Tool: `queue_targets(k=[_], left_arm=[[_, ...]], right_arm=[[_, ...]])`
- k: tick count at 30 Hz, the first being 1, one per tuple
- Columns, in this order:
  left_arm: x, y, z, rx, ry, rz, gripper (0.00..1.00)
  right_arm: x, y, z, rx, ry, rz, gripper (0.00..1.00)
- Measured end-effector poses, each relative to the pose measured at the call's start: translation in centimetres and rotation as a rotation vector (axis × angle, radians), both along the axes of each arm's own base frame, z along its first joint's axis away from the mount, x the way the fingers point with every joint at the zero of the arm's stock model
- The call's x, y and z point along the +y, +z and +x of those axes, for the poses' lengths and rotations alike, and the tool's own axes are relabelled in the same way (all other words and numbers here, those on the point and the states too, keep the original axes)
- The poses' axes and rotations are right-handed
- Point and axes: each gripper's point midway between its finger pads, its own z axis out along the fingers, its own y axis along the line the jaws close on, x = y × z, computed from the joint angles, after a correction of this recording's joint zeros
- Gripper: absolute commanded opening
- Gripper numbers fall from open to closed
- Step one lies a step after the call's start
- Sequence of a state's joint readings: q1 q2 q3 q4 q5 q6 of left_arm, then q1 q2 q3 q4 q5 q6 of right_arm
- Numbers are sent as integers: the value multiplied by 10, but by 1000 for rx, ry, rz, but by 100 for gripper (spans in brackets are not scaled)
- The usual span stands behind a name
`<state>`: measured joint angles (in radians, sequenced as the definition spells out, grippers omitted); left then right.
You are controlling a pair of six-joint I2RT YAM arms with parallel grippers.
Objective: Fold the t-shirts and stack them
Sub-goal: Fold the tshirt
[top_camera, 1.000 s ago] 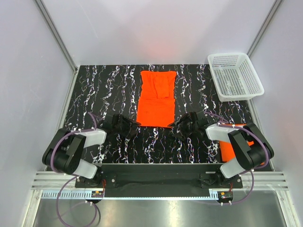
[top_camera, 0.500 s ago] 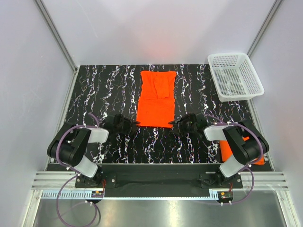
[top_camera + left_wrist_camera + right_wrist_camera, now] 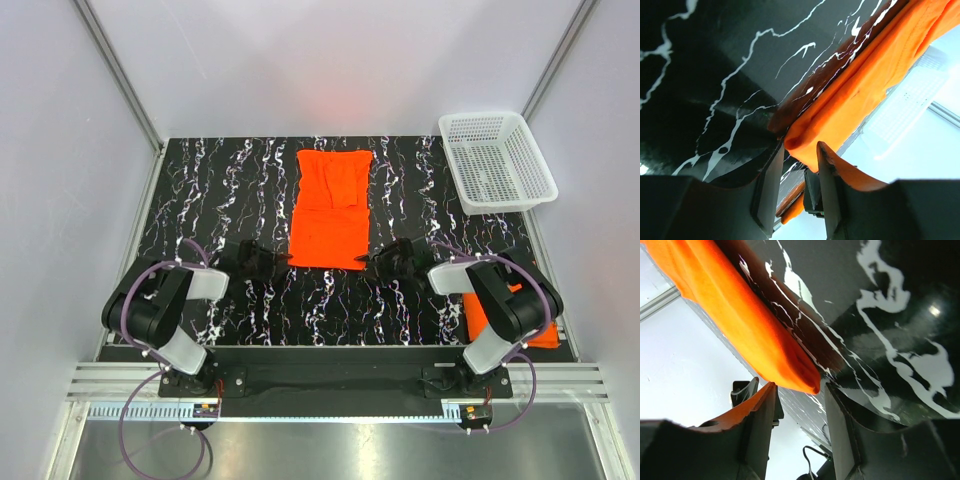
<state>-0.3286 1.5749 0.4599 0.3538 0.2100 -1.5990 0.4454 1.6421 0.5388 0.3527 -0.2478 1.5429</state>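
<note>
- Top external view: the black marbled table [image 3: 200, 200] carries the half-folded t-shirt [image 3: 330, 225] at its centre, a strip running from 12 to 6 o'clock. A second t-shirt [image 3: 543, 330] lies at 4 o'clock under the right arm, and the white basket [image 3: 497, 160] sits at 2 o'clock.
- The cloth is thin and layered, so a pinch may well catch only the top ply, or slide off the hem and shut on nothing. Uneven lifts would skew the fold.
- The left gripper [image 3: 800, 145] at 7 o'clock and the right gripper [image 3: 801, 386] at 5 o'clock each have jaws spread, with a near corner at the mouth and nothing pinched.
- The wrist views show those corners at the gaps. Only the overhead shows the strip's squareness.
</note>
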Motion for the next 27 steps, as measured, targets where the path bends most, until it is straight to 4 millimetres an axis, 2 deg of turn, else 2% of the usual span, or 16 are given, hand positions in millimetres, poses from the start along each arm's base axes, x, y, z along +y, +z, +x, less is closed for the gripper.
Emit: queue_targets(k=[3, 7, 9, 10, 11, 13, 17, 19, 22, 27], left_arm=[[0, 0, 2, -2, 1, -1, 38], [0, -3, 4, 3, 1, 3, 26], [1, -4, 6, 5, 2, 5, 18], [1, -6, 7, 8, 0, 5, 9], [1, -7, 8, 9, -2, 4, 1], [0, -5, 11, -1, -12, -2, 0], [-2, -4, 11, -4, -26, 3, 0], [-3, -3, 4, 5, -42, 14, 0], [-10, 5, -17, 13, -90, 26, 0], [-24, 34, -63, -37, -143, -19, 0]], right_arm=[[1, 0, 3, 0, -2, 1, 50], [1, -2, 3, 6, -4, -2, 43], [1, -4, 3, 11, -5, -2, 34], [0, -5, 3, 14, -7, -6, 30], [0, -7, 2, 19, -7, -9, 15], [-2, -12, 1, 26, -10, -25, 0], [-3, -12, -1, 19, 11, -41, 0], [-5, -11, -6, 20, 33, -65, 0], [-11, 0, -22, 7, 85, -100, 0], [-20, 32, -50, -47, 170, -118, 0]])
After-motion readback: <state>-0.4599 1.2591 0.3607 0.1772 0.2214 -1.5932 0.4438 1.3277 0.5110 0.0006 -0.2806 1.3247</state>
